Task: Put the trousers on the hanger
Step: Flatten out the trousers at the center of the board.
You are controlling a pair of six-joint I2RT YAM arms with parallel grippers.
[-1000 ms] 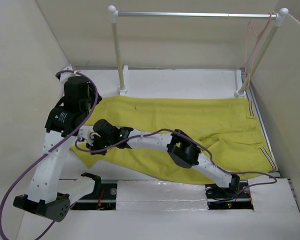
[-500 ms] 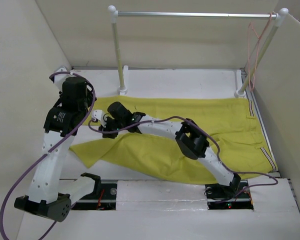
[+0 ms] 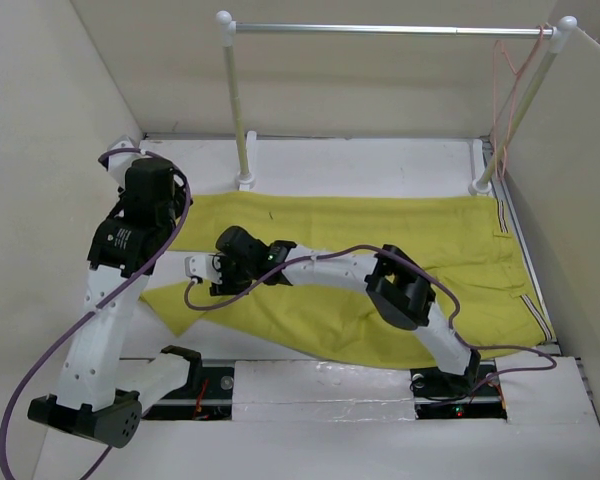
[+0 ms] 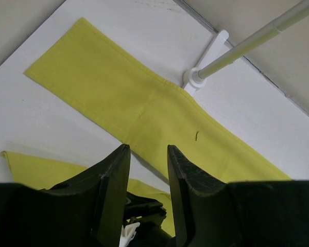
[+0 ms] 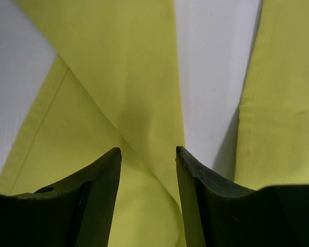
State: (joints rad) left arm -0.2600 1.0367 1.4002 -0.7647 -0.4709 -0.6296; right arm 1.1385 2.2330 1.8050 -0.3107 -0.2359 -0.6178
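Observation:
The bright yellow trousers (image 3: pixel 380 250) lie flat across the table, waistband with striped trim at the right (image 3: pixel 528 290), two legs running left. The far leg (image 4: pixel 144 103) is straight; the near leg (image 5: pixel 139 77) is creased and folded over itself. My right gripper (image 5: pixel 148 150) hovers open just above that fold, nothing between its fingers; in the top view it (image 3: pixel 202 272) is over the left end of the near leg. My left gripper (image 4: pixel 147 147) is raised above the left side, open and empty. The pale pink hanger (image 3: pixel 508 95) hangs on the rail's right end.
A stand with white posts (image 3: pixel 236 110) and a silver rail (image 3: pixel 390 29) stands at the back, its left foot (image 4: pixel 202 76) touching the far leg's edge. Cardboard walls (image 3: pixel 40 150) close in the left, back and right sides.
My right gripper went from shut to open over the near trouser leg, which still lies much where it was. It swung back, then forward again. The left arm barely shifted.

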